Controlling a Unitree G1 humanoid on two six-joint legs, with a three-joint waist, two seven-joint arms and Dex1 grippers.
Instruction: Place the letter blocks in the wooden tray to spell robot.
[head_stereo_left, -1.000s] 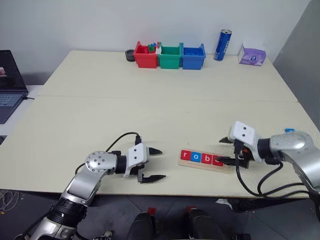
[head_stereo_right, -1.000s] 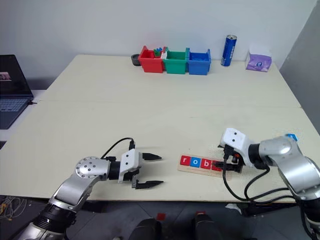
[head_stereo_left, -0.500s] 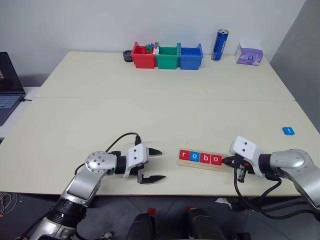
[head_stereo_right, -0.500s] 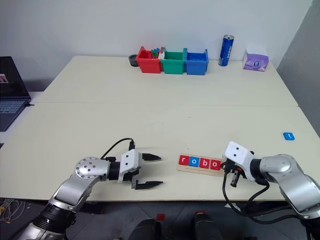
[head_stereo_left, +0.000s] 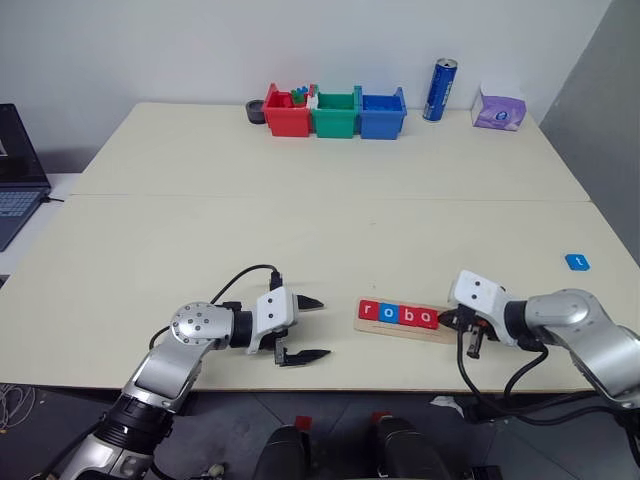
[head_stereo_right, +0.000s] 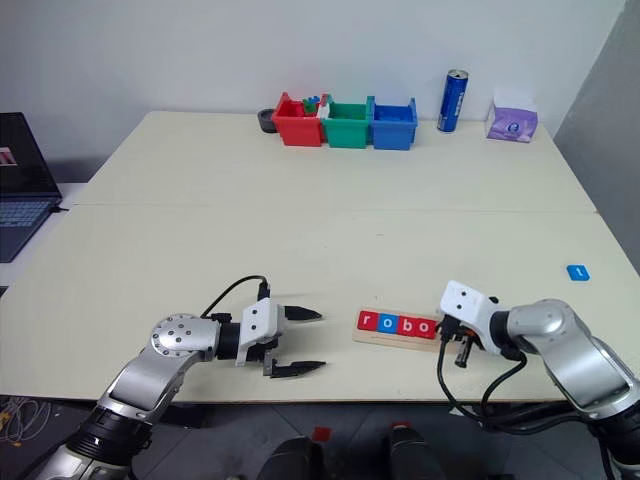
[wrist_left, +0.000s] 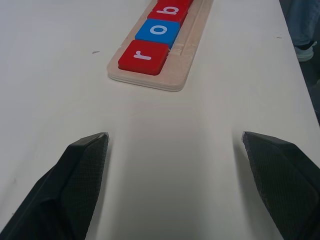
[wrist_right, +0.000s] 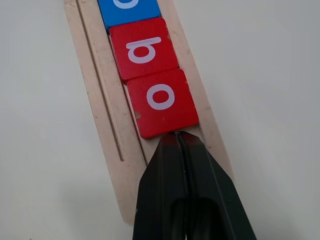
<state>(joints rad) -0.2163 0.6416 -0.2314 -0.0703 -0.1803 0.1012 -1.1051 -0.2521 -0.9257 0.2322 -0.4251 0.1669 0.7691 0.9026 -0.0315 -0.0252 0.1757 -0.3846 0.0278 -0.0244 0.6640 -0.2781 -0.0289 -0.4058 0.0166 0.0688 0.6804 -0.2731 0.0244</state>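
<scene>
Remaining blue t block lying right of frame, upper right of closed, empty right gripper at wooden tray end; left gripper open, farther.

Right end of the thin pale wooden tray is covered by the right end effector in both eye views, so the slot past the fourth tile cannot be read there. The small blue square tile lying well apart near the table's right edge is too small for its letter to be made out. In the left wrist view, the tray is cut off by the frame edge beyond the red "b" tile. In the right wrist view, the blue tile is cropped, its letter only partly seen. Contents of the red plastic bin are too small to identify. The dark laptop is cut off at the frame edge.
</scene>
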